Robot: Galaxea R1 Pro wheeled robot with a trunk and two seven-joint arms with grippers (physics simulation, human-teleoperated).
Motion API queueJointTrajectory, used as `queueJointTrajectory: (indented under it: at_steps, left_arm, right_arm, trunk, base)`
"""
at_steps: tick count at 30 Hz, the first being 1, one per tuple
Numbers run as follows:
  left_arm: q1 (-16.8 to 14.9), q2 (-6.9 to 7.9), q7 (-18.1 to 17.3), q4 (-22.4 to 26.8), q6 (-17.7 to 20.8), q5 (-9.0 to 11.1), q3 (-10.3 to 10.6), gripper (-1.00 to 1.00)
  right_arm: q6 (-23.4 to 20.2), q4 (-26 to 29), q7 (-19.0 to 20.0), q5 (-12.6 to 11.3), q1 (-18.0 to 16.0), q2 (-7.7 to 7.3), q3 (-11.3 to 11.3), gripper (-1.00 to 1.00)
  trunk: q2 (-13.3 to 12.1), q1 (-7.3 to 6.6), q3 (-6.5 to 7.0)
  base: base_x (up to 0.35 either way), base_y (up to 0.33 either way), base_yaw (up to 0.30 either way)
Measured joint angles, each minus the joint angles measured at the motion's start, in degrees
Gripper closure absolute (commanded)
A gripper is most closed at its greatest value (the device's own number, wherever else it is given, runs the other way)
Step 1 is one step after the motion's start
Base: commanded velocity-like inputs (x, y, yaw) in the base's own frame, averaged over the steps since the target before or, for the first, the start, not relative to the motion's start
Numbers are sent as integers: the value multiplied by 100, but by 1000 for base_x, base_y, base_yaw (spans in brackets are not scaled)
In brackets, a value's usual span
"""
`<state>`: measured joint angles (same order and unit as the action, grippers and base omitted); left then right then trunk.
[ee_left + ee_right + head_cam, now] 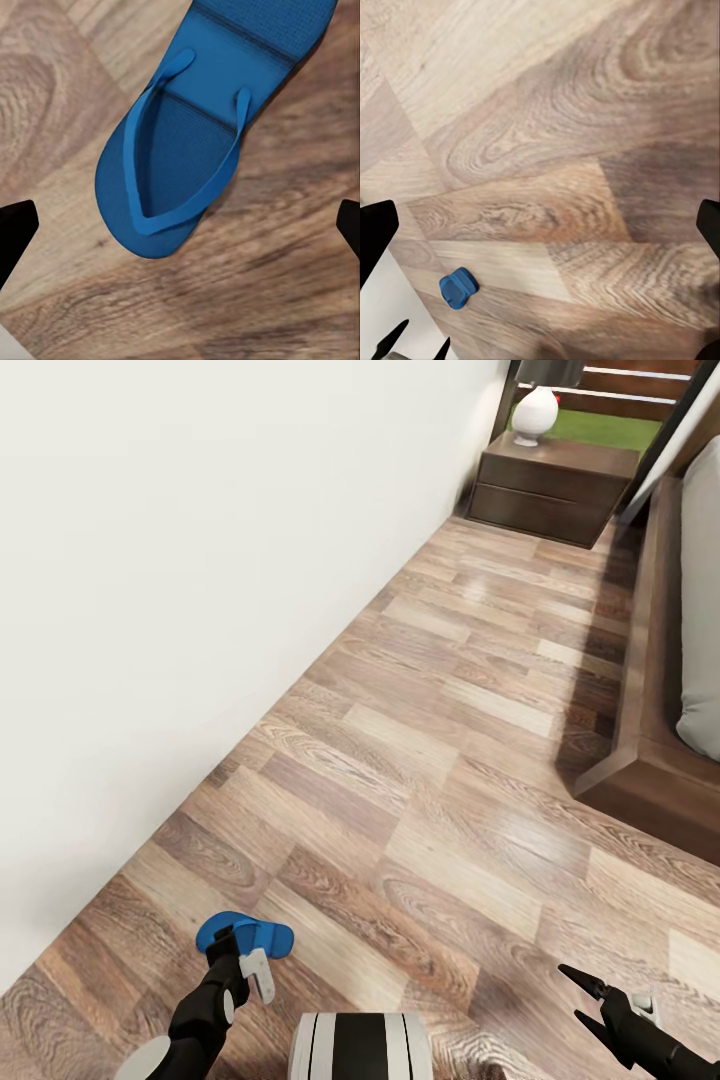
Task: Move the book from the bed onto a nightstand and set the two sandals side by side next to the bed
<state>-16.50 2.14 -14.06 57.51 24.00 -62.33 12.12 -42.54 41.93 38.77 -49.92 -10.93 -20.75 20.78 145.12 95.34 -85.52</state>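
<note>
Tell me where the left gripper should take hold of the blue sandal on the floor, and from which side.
Come straight down from above. The sandal lies flat, straps up, under the open left gripper. Probably best: close the fingers across the raised straps where they meet at the toe, since the sole lies flat against the floor.

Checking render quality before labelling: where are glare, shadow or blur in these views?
Head view: soft sheen on the floor planks, dark shadow beside the bed frame. Left wrist view: sandal sharp, thin shadow at its edge. Right wrist view: wood grain slightly soft, no glare.
</note>
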Motion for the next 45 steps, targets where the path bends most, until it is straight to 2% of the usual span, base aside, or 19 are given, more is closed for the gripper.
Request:
queueJointTrajectory:
  at_steps: [8,12,17,18,19,21,24,36,43,45]
  left_arm:
    - [0,14,-28,-3,0,-6,0,-100]
    - [0,23,-166,-1,0,-162,0,-100]
    - [0,26,-842,214,-5,-509,-7,-100]
    - [0,26,-937,282,-6,-533,-8,-100]
    - [0,26,-1208,468,-7,-579,-8,-100]
    - [-1,27,-1429,600,-7,-607,-8,-100]
    - [-19,27,-1576,687,-8,-625,-9,-100]
    - [-74,27,-1663,878,-3,-650,-8,-100]
    - [-78,32,-1654,1286,-1,-668,-11,-100]
    - [-88,34,-1652,1441,-1,-781,-14,-100]
  right_arm:
    - [0,0,0,0,-2,0,-2,-100]
    - [0,0,0,0,-1,0,0,-100]
    - [0,0,0,0,0,0,1,-100]
    - [0,0,0,0,-1,0,1,-100]
    - [0,0,0,0,-1,0,-1,-100]
    - [0,0,0,0,-2,0,0,-100]
    - [0,0,0,0,-3,0,0,-100]
    - [0,0,0,0,-2,0,-2,-100]
    - [0,0,0,0,-1,0,-2,-100]
    - [0,0,0,0,2,0,-3,-100]
  trunk:
    - [0,0,0]
    - [0,0,0]
    - [0,0,0]
    - [0,0,0]
    - [0,0,0]
    - [0,0,0]
    - [0,0,0]
    - [0,0,0]
    - [0,0,0]
    - [0,0,0]
  base:
    - [0,0,0]
    - [0,0,0]
    - [0,0,0]
    - [0,0,0]
    - [0,0,0]
    - [0,0,0]
    - [0,0,0]
    - [0,0,0]
    - [0,0,0]
    - [0,0,0]
